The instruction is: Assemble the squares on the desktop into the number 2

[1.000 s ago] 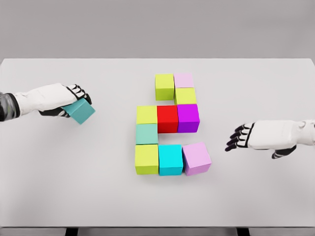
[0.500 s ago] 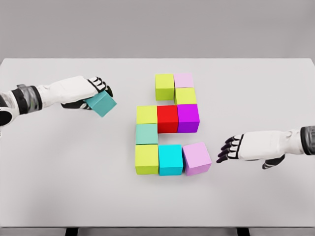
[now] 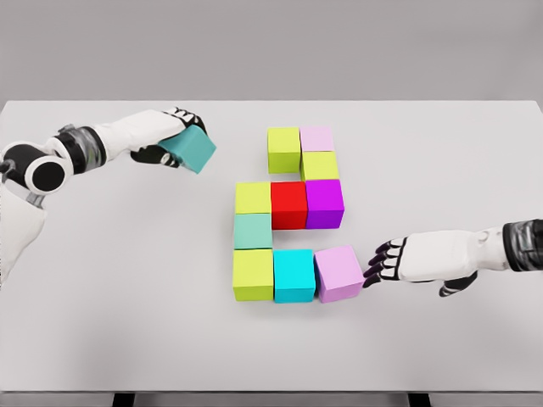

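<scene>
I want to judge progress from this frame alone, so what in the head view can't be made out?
- Left hand on the teal cube: its palm and the cube's far faces are hidden by hand and cube.
- Right hand beside the pink cube: actual contact can't be told.
- How far the teal cube is clear of the table: a single view cannot settle it.
- Both arms are cut off by the picture's edges.

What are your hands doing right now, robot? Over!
Left hand gripping teal cube, held left of the cube figure. Right hand, fingers at pink cube on bottom row. Nothing between teal cube and figure.
</scene>
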You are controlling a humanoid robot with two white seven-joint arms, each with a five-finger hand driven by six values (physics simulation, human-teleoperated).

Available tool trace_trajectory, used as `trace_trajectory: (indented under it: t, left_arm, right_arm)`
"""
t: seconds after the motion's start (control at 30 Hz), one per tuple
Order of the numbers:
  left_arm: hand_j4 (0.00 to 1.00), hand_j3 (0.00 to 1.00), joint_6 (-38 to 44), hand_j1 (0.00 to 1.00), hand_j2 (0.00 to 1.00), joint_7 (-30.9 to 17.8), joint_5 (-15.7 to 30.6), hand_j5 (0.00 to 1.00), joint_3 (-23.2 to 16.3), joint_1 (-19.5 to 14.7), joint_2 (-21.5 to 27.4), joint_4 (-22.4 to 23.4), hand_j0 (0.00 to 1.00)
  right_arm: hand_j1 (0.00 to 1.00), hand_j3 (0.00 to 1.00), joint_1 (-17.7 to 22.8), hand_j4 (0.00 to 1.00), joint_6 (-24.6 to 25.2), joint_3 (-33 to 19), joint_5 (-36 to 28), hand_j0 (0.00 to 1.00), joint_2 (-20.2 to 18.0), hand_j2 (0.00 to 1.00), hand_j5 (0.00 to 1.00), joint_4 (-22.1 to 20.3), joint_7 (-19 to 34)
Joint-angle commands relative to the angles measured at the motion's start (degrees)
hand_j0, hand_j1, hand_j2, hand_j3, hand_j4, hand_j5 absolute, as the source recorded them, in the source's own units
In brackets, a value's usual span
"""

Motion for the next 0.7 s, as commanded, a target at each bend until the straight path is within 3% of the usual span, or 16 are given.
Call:
trace_trajectory:
  t: [0.0, 0.27, 0.5, 0.67]
  left_arm:
    - [0.26, 0.26, 3.27, 0.26, 0.26, 0.05, 0.33, 0.26, -0.26, 0.0, -1.44, 0.69, 0.26]
    - [0.27, 0.27, 17.59, 0.27, 0.27, 0.05, 0.06, 0.27, -0.96, -2.11, -5.84, -0.19, 0.27]
    - [0.27, 0.27, 34.82, 0.27, 0.27, 0.05, -0.11, 0.27, -7.21, -4.57, -6.54, -0.36, 0.27]
    - [0.27, 0.27, 39.92, 0.27, 0.27, 0.05, -4.42, 0.27, -7.73, -5.45, -6.72, -1.86, 0.27]
  right_arm:
    - [1.0, 1.0, 0.0, 1.0, 0.12, 0.04, -0.28, 1.0, 0.17, 1.0, 1.0, -0.01, -0.01]
    - [1.0, 1.0, 0.0, 1.0, 0.12, 0.66, -0.28, 1.0, 0.26, 1.0, 1.0, -0.1, -0.01]
    - [1.0, 1.0, -0.09, 1.0, 0.12, 1.36, -0.28, 1.0, 0.78, 1.0, 1.0, -0.1, -0.01]
    - [1.0, 1.0, -0.18, 1.0, 0.12, 1.36, -0.28, 1.0, 1.4, 1.0, 1.0, -0.1, -0.01]
